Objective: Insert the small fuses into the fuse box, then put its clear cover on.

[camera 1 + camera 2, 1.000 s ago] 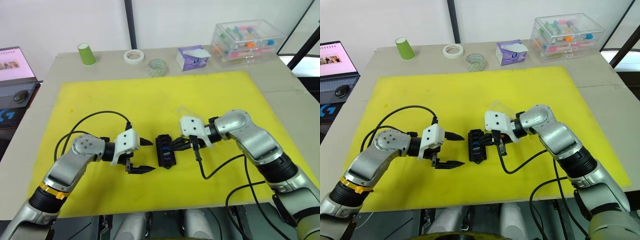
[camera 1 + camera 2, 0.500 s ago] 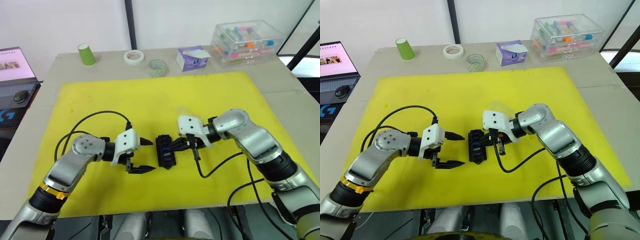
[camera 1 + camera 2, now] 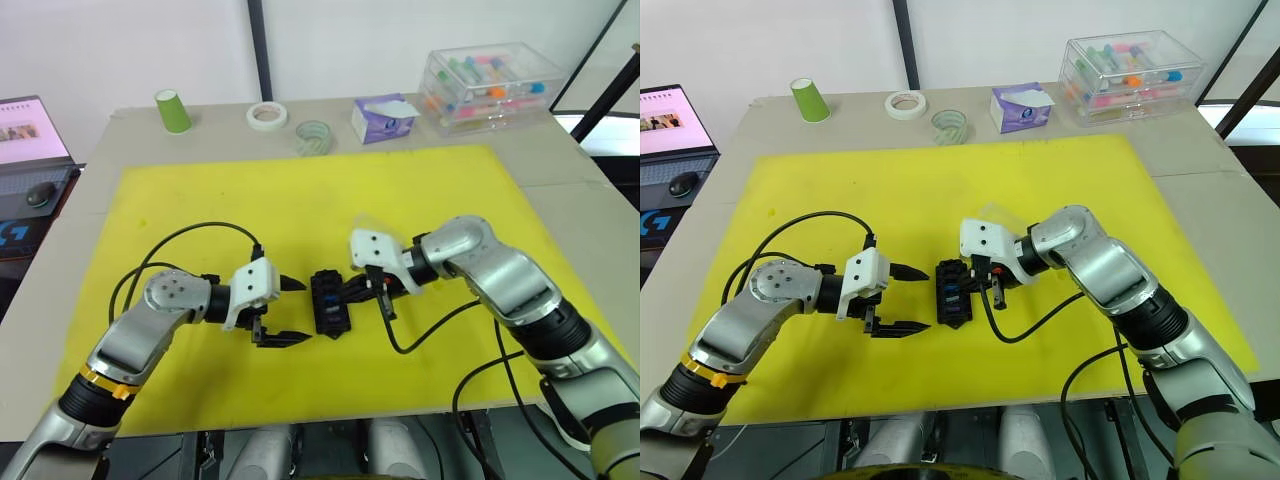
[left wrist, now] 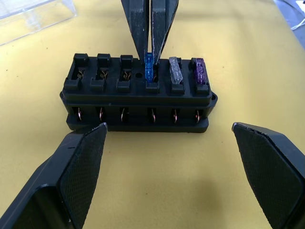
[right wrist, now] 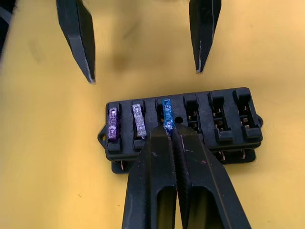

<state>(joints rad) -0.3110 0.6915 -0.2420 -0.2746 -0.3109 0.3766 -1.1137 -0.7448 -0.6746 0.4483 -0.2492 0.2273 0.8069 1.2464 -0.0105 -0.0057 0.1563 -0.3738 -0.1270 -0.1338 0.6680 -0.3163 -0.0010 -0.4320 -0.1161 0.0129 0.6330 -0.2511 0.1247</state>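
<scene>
The black fuse box (image 3: 330, 300) lies mid-mat between both arms. A purple fuse (image 4: 199, 71) and a grey-clear fuse (image 4: 175, 76) stand in the two slots at one end. My right gripper (image 5: 170, 131) is shut on a teal fuse (image 4: 149, 74), which sits in the third slot beside them; the other three slots in that row are bare. On the box's left, my left gripper (image 3: 300, 312) is open, its fingers apart from the box. The clear cover (image 4: 33, 12) lies on the mat just behind the right gripper.
Everything sits on a yellow mat (image 3: 300, 190). Along the table's back are a green cup (image 3: 173, 108), a white tape roll (image 3: 268, 113), a clear tape roll (image 3: 314, 135), a tissue pack (image 3: 385, 115) and a clear case of tubes (image 3: 495, 80). A laptop (image 3: 30, 130) stands at the left.
My right gripper has shifted a little left, closer over the fuse box, with the teal fuse. The left arm has not moved.
</scene>
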